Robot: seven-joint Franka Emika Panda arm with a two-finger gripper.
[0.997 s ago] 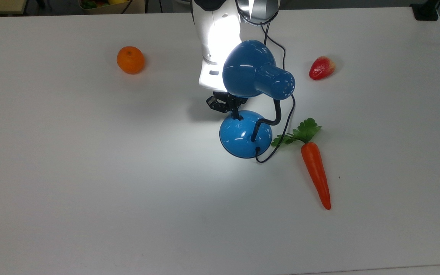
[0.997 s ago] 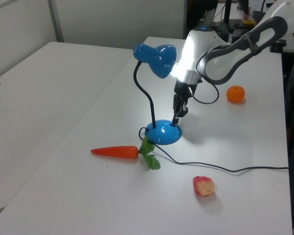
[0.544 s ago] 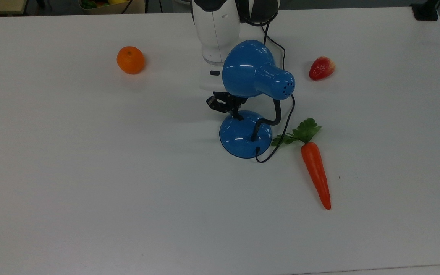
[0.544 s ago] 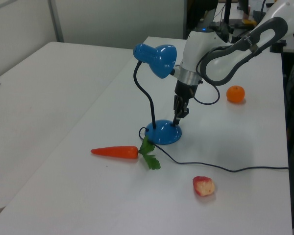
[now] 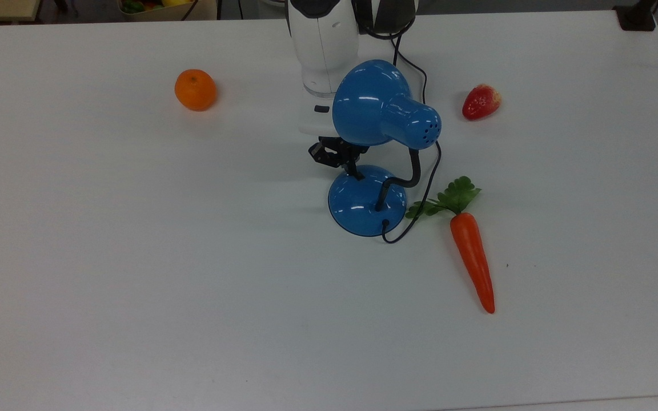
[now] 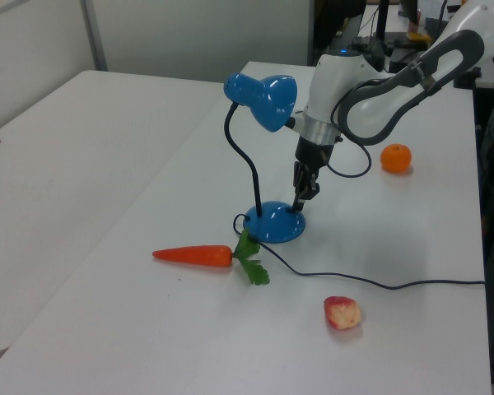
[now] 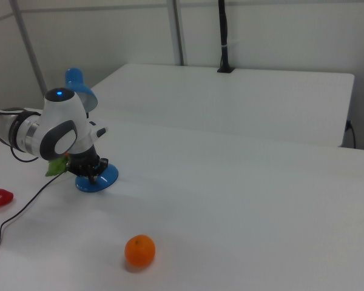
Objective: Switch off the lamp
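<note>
Where the top view runs left to right, an orange (image 5: 195,89) sits alone on the white bench (image 5: 135,257), well apart from everything else. Next comes the white arm (image 5: 323,51), its upper part cut off at the top edge. The lamp (image 5: 368,200) stands near bench centre; its dome shade (image 5: 379,104) overlaps the wrist and hides only part of the hand (image 5: 345,162). Dark fingertips reach down to the far rim of the blue base, at or just above the surface; contact cannot be confirmed. Finger spacing: shut, or very nearly so. No glow is visible under the shade.

Black gooseneck (image 5: 406,180) rises from the base, and the cord (image 5: 414,220) loops out beside it. Just right of the base lies a carrot (image 5: 473,260), its green leaves near the cord. A strawberry (image 5: 481,101) rests further back, on the top view's right.

Left view: carrot (image 6: 193,256), then lamp (image 6: 273,222), hand (image 6: 300,196) pointing down onto the base edge, strawberry (image 6: 342,313) in front, orange (image 6: 396,158) behind.

Right view: strawberry (image 7: 0,196) partly cut at the frame edge; the arm (image 7: 57,130) masks the gooseneck and most of the shade; base (image 7: 97,177) shows; orange (image 7: 139,251) nearest.
</note>
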